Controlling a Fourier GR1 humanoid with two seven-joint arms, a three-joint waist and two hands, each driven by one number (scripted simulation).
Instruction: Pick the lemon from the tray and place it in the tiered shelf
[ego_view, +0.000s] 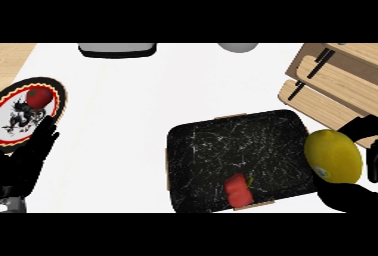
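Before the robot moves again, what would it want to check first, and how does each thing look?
1. Lemon held by right hand: ok, black fingers curl round it.
2. Lemon off the tray: ok, it sits past the tray's right edge.
3. Tiered shelf near: ok, just above the lemon in the view.
4. Free spot on a shelf level: cannot tell, partly out of view.
5. Red pepper undisturbed: ok, lying on the tray.
6. Left hand out of the way: ok, resting open at the left edge.
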